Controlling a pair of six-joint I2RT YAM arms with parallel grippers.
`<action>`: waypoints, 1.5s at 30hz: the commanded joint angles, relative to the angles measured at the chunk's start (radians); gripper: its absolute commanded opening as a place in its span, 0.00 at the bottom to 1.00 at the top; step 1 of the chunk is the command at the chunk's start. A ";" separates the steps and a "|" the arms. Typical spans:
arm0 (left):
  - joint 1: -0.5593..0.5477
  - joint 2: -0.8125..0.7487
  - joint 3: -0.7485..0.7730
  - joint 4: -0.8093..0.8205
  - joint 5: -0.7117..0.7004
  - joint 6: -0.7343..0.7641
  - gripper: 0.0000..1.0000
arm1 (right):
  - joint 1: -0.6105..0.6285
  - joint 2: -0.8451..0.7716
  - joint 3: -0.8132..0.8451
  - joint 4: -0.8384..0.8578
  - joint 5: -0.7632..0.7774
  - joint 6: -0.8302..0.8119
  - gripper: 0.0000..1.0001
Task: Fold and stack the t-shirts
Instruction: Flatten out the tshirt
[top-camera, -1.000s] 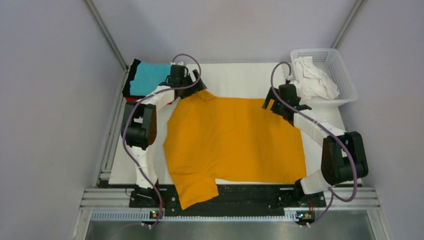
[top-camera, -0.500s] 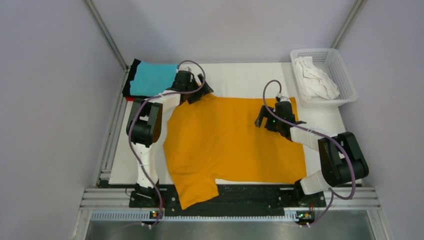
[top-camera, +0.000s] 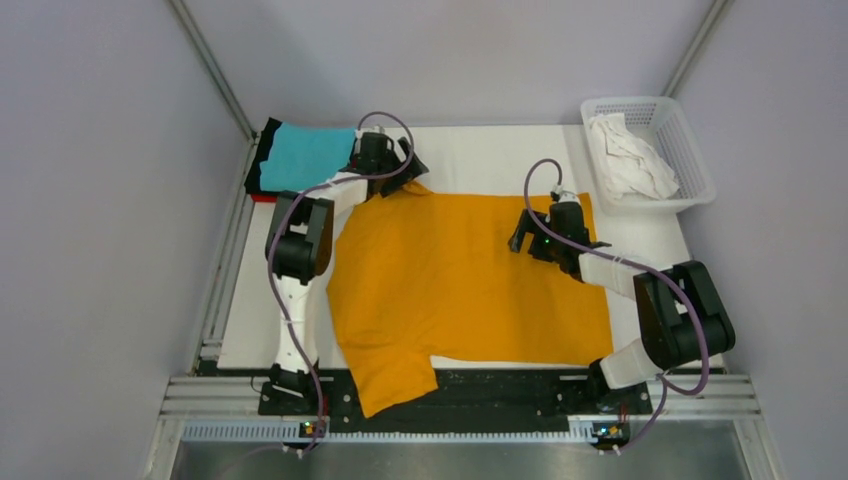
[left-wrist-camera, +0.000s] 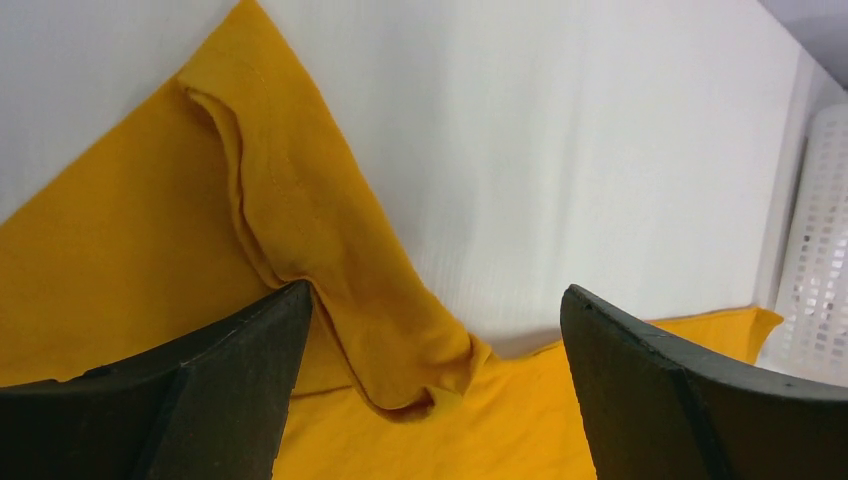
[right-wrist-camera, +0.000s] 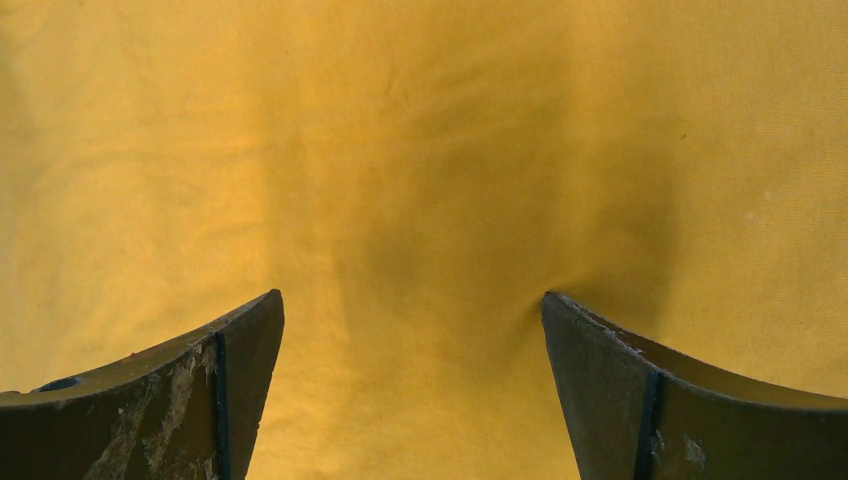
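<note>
An orange-yellow t-shirt (top-camera: 460, 280) lies spread flat across the table, one sleeve hanging over the near edge. Its far-left sleeve (left-wrist-camera: 330, 260) is folded over in a wrinkled flap. My left gripper (top-camera: 403, 166) (left-wrist-camera: 435, 292) is open just above that flap, holding nothing. My right gripper (top-camera: 522, 236) (right-wrist-camera: 411, 296) is open low over the shirt's far right part (right-wrist-camera: 420, 150), its fingertips at the cloth, which is not pinched. A folded cyan t-shirt (top-camera: 305, 157) tops a stack at the far left, with black (top-camera: 265, 150) and red (top-camera: 262, 197) edges showing beneath. A crumpled white t-shirt (top-camera: 628, 160) sits in the basket.
A white mesh basket (top-camera: 693, 160) stands at the far right corner and shows at the right edge of the left wrist view (left-wrist-camera: 820, 270). A bare strip of white table (top-camera: 490, 155) runs behind the shirt. Grey walls close in on both sides.
The right gripper has come back from the shirt's far edge onto the cloth and has since held still. The left gripper has shifted slightly right near the far-left sleeve. Both stay open.
</note>
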 joint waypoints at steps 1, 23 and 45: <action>-0.004 0.059 0.108 0.046 -0.009 -0.029 0.99 | 0.000 0.035 -0.007 -0.051 -0.002 -0.014 0.99; -0.042 0.123 0.544 -0.045 -0.089 0.063 0.99 | 0.000 -0.017 0.067 -0.145 0.108 -0.016 0.99; -0.156 -0.679 -0.731 -0.144 -0.337 0.077 0.99 | 0.000 -0.283 -0.107 -0.270 0.275 0.049 0.99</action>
